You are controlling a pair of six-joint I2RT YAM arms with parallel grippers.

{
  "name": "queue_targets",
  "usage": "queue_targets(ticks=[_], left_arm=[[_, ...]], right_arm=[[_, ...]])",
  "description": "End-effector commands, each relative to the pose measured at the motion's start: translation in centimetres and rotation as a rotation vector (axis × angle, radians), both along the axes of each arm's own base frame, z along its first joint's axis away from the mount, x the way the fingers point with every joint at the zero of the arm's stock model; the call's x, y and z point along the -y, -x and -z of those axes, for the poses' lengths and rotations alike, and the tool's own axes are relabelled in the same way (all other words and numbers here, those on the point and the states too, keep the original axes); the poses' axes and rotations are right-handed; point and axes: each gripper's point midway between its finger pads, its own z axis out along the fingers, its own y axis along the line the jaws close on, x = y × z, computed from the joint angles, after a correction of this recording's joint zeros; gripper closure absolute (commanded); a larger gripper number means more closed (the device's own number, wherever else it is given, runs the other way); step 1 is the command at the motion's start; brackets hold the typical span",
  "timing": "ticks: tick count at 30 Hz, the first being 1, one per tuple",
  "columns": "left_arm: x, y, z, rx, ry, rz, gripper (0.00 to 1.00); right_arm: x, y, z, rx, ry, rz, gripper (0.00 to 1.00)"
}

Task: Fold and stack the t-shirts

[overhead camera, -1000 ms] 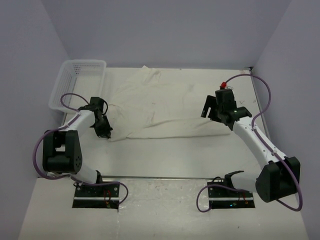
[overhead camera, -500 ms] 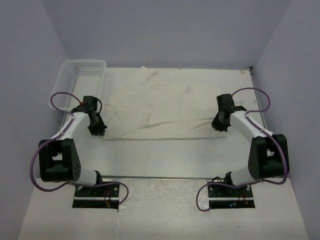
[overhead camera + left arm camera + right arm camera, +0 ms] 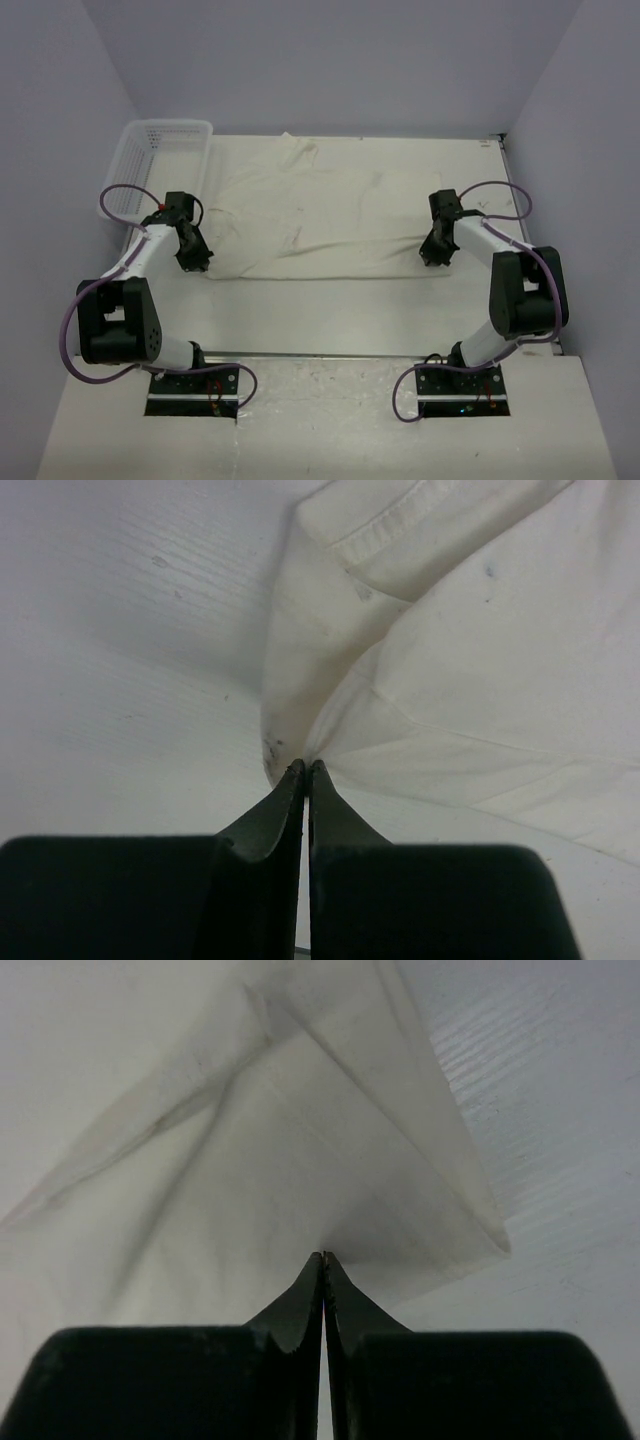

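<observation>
One cream t-shirt (image 3: 320, 215) lies spread and wrinkled across the middle of the table. My left gripper (image 3: 195, 262) is low at the shirt's near left corner. In the left wrist view its tips (image 3: 305, 767) are shut on a pinched fold of the t-shirt (image 3: 480, 680) beside a hemmed edge. My right gripper (image 3: 434, 258) is low at the near right corner. In the right wrist view its tips (image 3: 322, 1256) are shut and empty just over the t-shirt's (image 3: 250, 1160) cloth.
A white plastic mesh basket (image 3: 165, 124) stands at the far left, close behind the left arm. Purple walls enclose the table on three sides. Bare table (image 3: 330, 310) runs between the shirt's near edge and the arm bases.
The right gripper came down from above the shirt's right side to its near right corner and shut just over the cloth. The left gripper shifted slightly left, still shut on its corner.
</observation>
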Motion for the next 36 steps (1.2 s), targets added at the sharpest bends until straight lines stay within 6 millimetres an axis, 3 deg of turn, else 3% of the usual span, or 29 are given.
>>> queue_targets(ticks=[1,5,7,13,22,25,29,36], left_arm=[[-0.8,-0.9,-1.3,0.037,-0.023,-0.024,1.0],[-0.6,-0.6,-0.9,0.03,-0.014,-0.016,1.0],[-0.6,-0.5,-0.9,0.03,-0.016,-0.017,1.0],[-0.5,-0.5,-0.9,0.032,-0.011,-0.015,1.0],[-0.4,-0.3,-0.7,0.029,-0.005,-0.013,1.0],[-0.4,-0.2,-0.8,0.027,-0.006,-0.012,1.0],[-0.4,-0.1,-0.8,0.026,-0.006,-0.011,1.0],[-0.4,-0.4,-1.3,0.038,-0.006,-0.015,1.0]], right_arm=[[0.1,-2.8,-2.2,0.096,0.007,-0.01,1.0],[1.0,-5.2,-4.5,0.183,0.04,-0.074,0.6],[1.4,-5.6,-4.8,0.176,0.046,-0.08,0.58],[2.0,-7.4,-5.5,0.185,0.038,-0.113,0.35],[1.5,-9.1,-4.6,0.167,-0.032,-0.134,0.39],[1.4,-9.5,-4.5,0.17,-0.038,-0.135,0.43],[1.4,-10.1,-4.4,0.17,-0.058,-0.13,0.55],[1.1,-10.1,-4.3,0.167,-0.079,-0.123,0.58]])
